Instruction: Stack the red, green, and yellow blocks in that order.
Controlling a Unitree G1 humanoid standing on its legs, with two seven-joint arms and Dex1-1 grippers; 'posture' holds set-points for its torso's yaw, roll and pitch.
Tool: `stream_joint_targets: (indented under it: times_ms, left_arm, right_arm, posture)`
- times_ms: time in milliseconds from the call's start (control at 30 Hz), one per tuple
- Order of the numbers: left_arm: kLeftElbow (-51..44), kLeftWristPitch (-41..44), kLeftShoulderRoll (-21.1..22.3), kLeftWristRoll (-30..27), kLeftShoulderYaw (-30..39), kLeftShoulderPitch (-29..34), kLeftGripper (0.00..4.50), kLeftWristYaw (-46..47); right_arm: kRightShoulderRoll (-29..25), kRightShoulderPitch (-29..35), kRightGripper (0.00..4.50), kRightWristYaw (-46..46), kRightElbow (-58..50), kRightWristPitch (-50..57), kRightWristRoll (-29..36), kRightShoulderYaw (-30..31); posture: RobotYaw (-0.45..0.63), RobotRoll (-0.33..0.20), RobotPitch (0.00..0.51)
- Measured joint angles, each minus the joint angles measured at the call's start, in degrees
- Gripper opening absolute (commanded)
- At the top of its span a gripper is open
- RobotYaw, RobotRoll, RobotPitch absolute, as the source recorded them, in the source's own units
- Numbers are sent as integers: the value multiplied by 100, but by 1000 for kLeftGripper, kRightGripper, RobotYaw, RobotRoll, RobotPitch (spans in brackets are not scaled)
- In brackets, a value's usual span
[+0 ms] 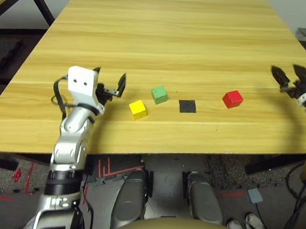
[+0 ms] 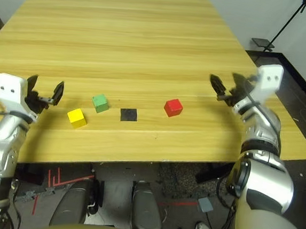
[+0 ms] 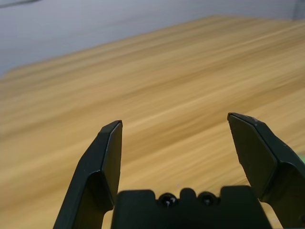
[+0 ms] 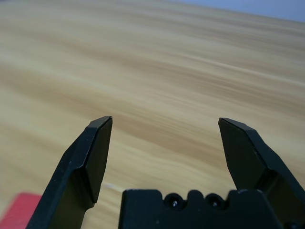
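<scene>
While nothing is stacked yet, the left eye view lays out the row across the lower middle of the frame: the small matte yellow cube at left, the small matte green cube just up and right of it, a flat black square patch next, then the small matte bright red cube at right, all apart on the pale wooden desk. The left gripper hangs at centre left, fingers spread wide and holding nothing, with the yellow cube near it on its right. The right gripper sits at the right edge, also wide open and empty, with the red cube below and left of it.

Over to the right eye view, same story: the red cube lies left of and slightly below the right gripper, and that arm looks plainly nearer to it than the left gripper at the far left. I'd say that decides it: red is the base, so the right arm's side is where the stack begins.

Left wrist view now: two black fingers well apart, bare wood grain between them, a sliver of green at the right edge.

Right wrist view: fingers equally wide, nothing gripped, and a red corner peeks in at the lower left, outside the span of the fingers, so the gripper isn't lined up on it yet.
</scene>
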Motion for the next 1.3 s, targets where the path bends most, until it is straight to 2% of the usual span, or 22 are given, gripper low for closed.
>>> stream_joint_targets:
  times_ms: [133, 200, 367, 567, 700, 1067, 1300]
  left_arm:
    - [-94, 778, 653, -463, -222, -319, 4491, -857]
    - [-135, 1087, 972, -552, -364, -535, 4491, -1203]
    - [-171, 1535, 1402, -690, -613, -647, 4491, -1735]
    - [-455, 1950, 1393, -707, -658, -634, 4491, -1708]
    - [-765, 2180, 1376, -725, -646, -422, 4491, -1569]
    - [-1733, 2916, 1365, -1019, -290, 108, 4491, -999]
    - [-1964, 3104, 1300, -1140, -240, 142, 4491, -732]
  right_arm:
    - [-290, -367, 4500, 1524, 64, -111, -870, 1075]
    - [-376, -647, 4500, 1933, 176, -265, -1349, 1569]
    - [-391, -1199, 4500, 2074, 432, -447, -2021, 2111]
    - [-75, -1667, 4500, 1652, 616, -977, -2740, 2653]
    - [176, -1723, 4500, 1492, 705, -1271, -3075, 2905]
    - [497, -1830, 4500, 1507, 760, -1510, -3290, 2983]
    - [604, -1838, 4500, 1628, 755, -1544, -3288, 2971]
  posture:
    - [264, -176, 76]
    - [284, -178, 76]
    - [311, -179, 88]
    - [366, -171, 96]
    - [413, -165, 103]
    - [501, -162, 119]
    - [520, -172, 127]
